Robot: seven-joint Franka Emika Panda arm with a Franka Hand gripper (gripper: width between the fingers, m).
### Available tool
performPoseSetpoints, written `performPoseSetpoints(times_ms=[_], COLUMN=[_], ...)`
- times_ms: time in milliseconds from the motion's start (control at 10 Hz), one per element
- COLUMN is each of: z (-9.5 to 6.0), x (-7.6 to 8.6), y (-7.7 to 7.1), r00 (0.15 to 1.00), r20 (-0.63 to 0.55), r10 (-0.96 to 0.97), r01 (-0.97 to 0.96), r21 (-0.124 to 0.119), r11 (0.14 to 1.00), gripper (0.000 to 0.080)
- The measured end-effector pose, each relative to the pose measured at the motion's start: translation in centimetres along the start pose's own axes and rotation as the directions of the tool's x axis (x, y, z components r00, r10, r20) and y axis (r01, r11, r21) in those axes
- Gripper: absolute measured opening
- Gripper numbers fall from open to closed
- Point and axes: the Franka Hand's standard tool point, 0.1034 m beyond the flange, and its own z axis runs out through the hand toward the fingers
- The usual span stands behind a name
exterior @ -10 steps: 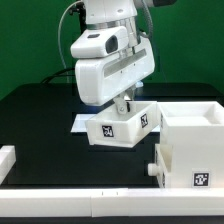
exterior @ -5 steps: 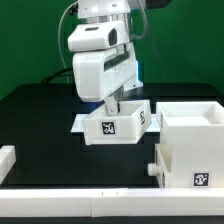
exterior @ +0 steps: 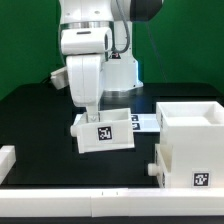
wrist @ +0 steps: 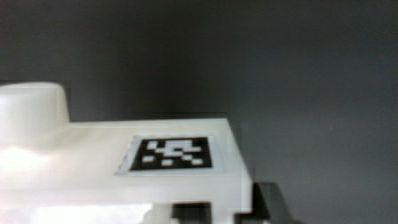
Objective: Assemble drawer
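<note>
My gripper (exterior: 97,117) is shut on the wall of a shallow white drawer tray (exterior: 104,134) and holds it tilted, just above the black table. The tray's front shows a square tag. The tall white box shell (exterior: 192,140) stands at the exterior view's right, open side up, with a tag low on its front and a white knob (exterior: 152,170) sticking out at its lower left. In the wrist view the tray (wrist: 107,170) fills the frame's lower left with its tag (wrist: 173,153) and a rounded knob (wrist: 32,110). Dark fingertips (wrist: 267,205) clamp its edge around my gripper (wrist: 228,208).
The marker board (exterior: 146,122) lies flat behind the tray, partly hidden by it. A white block (exterior: 8,158) sits at the exterior view's left edge. A white rail (exterior: 100,205) runs along the table's front. A green wall stands behind.
The arm has swung toward the exterior view's left, carrying the tray with it. The tray has turned and now hangs tilted, farther from the box shell.
</note>
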Motion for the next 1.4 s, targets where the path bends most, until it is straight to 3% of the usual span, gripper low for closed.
performPoseSetpoints(times_ms=[400, 600, 700, 1200, 1400], z=[0.1, -0.2, -0.1, 0.3, 0.2], x=[0.1, 1.7, 2.1, 1.7, 2.8], y=[0.0, 2.0, 2.6, 2.3, 2.4], r00=[1.0, 0.996, 0.993, 0.992, 0.99], r20=[0.002, 0.034, 0.045, 0.049, 0.06], r10=[0.028, 0.078, 0.107, 0.114, 0.125], r01=[-0.028, -0.076, -0.105, -0.112, -0.122], r21=[0.0, -0.051, -0.058, -0.048, -0.051], r11=[1.0, 0.996, 0.993, 0.993, 0.991], gripper=[0.0039, 0.0039, 0.0039, 0.0039, 0.0039])
